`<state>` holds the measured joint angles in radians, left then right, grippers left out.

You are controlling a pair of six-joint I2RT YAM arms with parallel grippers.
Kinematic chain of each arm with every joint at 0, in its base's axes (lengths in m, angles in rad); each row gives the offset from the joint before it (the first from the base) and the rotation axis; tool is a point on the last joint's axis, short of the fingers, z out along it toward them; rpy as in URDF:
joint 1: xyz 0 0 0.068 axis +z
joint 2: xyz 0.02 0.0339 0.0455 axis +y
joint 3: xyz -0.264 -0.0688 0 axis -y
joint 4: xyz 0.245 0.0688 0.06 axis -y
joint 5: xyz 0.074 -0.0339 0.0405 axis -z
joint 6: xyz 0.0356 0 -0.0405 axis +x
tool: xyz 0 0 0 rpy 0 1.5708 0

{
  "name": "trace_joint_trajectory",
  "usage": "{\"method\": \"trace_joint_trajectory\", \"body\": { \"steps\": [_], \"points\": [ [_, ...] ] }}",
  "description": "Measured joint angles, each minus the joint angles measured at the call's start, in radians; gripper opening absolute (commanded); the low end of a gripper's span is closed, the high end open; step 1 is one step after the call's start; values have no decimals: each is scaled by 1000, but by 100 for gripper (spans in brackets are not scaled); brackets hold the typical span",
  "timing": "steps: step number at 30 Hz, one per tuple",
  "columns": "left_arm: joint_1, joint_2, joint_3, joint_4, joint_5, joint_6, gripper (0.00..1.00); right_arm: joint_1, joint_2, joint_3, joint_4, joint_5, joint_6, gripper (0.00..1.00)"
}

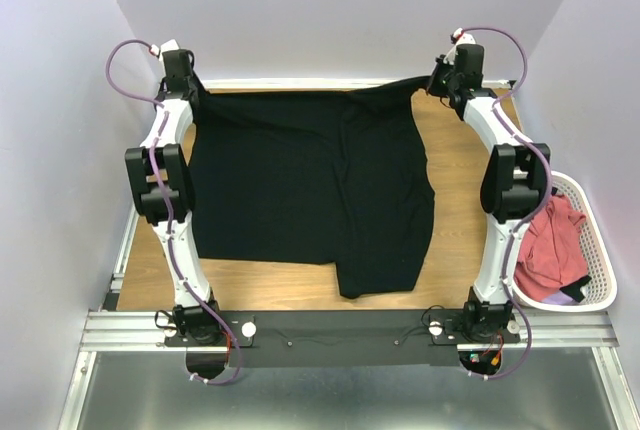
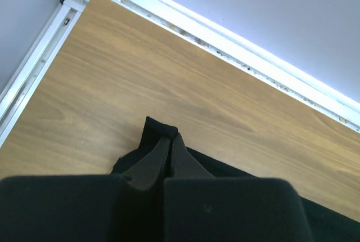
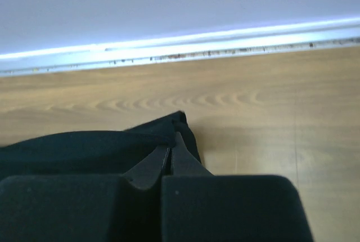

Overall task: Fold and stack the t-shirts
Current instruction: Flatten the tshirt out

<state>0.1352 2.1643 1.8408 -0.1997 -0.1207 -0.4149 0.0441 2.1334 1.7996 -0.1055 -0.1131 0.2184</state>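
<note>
Left fingers (image 2: pixel 153 162) and right fingers (image 3: pixel 149 169) tight on corners of black t-shirt (image 1: pixel 300 180).

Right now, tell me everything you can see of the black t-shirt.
The black t-shirt is plain, soft cloth, spread mostly flat on the wooden table with light wrinkles. A crease runs down its right part, which reaches closer to the near edge than the rest. Both far corners are pinched near the back rail: the left hand is shut on one, the right hand on the other.
</note>
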Motion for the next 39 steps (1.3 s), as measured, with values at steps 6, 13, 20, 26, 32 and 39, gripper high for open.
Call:
{"method": "trace_joint_trajectory", "body": {
  "steps": [6, 13, 20, 26, 32, 39],
  "points": [
    [0, 128, 154, -17, 0, 2, 0, -1, 154, 164, 6, -1, 29, 2],
    [0, 238, 270, -25, 2, 6, 29, -2, 332, 363, 0, -16, 66, 33],
    [13, 256, 269, -19, 11, 6, 86, -13, 375, 418, 4, -39, 79, 67],
    [26, 83, 42, -7, 13, -13, 87, -18, 183, 148, 2, -72, 77, 55],
    [27, -254, -274, -10, 7, -69, 62, -18, -68, -155, 17, -177, 111, 41],
    [27, -460, -674, 23, 3, -109, 40, -18, -119, -356, 22, -257, 146, 35]
  ]
}}
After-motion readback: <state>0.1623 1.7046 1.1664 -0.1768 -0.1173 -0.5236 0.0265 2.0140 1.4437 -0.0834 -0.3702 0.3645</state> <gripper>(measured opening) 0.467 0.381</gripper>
